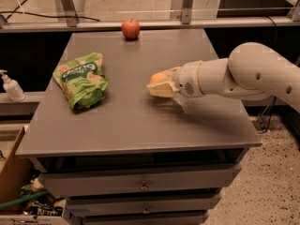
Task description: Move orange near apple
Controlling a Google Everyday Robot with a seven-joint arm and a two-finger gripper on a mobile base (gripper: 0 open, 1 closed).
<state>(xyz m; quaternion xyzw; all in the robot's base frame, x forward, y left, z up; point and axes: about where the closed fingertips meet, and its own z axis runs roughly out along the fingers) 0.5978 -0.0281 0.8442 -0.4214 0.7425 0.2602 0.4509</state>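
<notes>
The red apple (131, 28) with a short stem sits at the far edge of the grey table (122, 121), left of centre. My gripper (159, 83) reaches in from the right over the table's middle and is shut on the pale orange (158, 77), which shows between the cream fingers (161, 90). The orange is held just above the table top, well short of the apple and to its right.
A green snack bag (81, 79) lies on the table's left half. A soap dispenser (10, 86) stands on a ledge at the left. Drawers run below the table front. A cardboard box (11, 172) is on the floor at lower left.
</notes>
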